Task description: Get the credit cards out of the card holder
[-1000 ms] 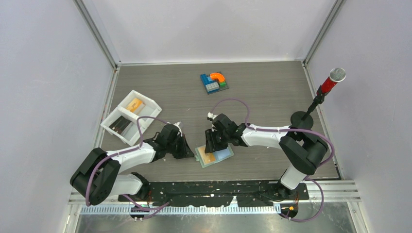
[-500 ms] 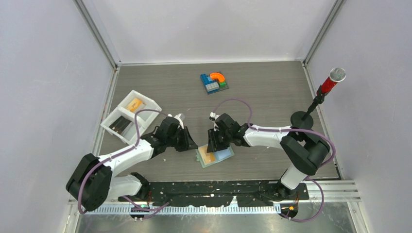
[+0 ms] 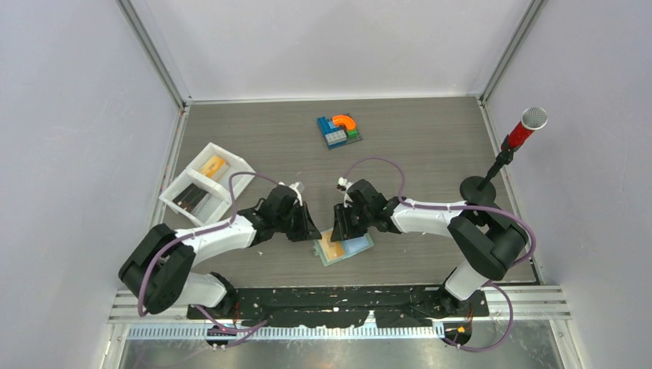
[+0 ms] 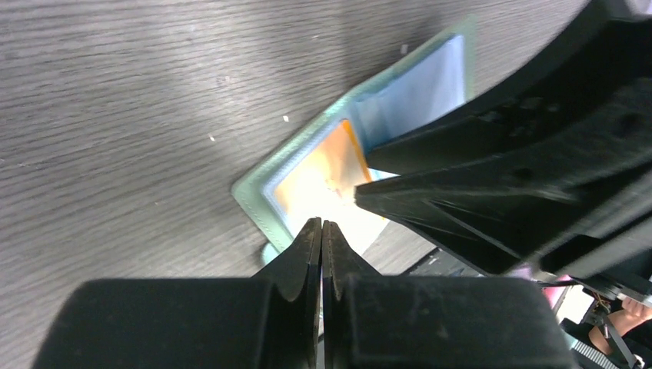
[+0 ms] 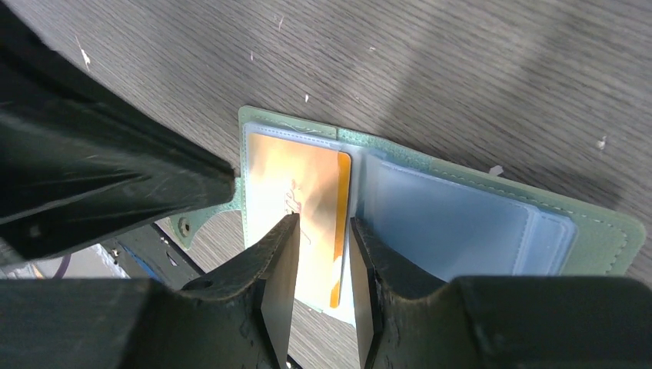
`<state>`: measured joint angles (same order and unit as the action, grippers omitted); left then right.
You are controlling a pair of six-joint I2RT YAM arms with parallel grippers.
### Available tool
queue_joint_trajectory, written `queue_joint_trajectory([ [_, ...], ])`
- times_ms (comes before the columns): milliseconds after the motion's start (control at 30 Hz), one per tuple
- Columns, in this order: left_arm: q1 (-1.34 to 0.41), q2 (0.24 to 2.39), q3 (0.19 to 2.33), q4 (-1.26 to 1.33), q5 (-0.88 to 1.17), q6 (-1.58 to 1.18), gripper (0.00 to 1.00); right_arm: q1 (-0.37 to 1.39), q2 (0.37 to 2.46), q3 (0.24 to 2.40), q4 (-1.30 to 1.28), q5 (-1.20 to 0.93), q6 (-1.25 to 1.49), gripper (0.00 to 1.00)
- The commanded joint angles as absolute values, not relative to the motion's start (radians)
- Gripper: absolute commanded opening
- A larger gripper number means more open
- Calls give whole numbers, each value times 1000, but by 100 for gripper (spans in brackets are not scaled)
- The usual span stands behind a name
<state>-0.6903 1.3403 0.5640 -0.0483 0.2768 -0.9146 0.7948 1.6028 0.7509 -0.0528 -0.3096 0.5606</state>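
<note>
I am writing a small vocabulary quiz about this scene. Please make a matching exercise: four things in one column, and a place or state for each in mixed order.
Things:
1 holder
2 tray
3 blocks
4 mic

Places or states:
A far middle of the table
B right side, on a stand
C lying open at the near side
D left side

Pairs: 1-C, 2-D, 3-A, 4-B

left arm [image 3: 219, 237]: white links, black joints | right arm [image 3: 427, 217]: same white-black build | cables [image 3: 375, 159]: purple, looped along each arm | left gripper [image 4: 321, 224], right gripper [image 5: 323, 221]: black tapered fingers
</note>
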Motion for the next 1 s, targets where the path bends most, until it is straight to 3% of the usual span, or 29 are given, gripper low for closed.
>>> queue_joint_trajectory([
  [0,-693,1407,531,92,292,-932,0,786,1567,738,-9,-329,575,37],
  [333,-693,1486,513,85,281,-943,0,756,1573,712,33,-363,586,37],
  [467,-695,1489,505,84,276,-943,0,736,1580,691,82,-419,605,28],
  [600,-696,1492,502,77,265,-937,0,711,1578,663,140,-457,624,8],
  [967,-696,1491,500,65,233,-877,0,617,1558,592,207,-548,623,5],
])
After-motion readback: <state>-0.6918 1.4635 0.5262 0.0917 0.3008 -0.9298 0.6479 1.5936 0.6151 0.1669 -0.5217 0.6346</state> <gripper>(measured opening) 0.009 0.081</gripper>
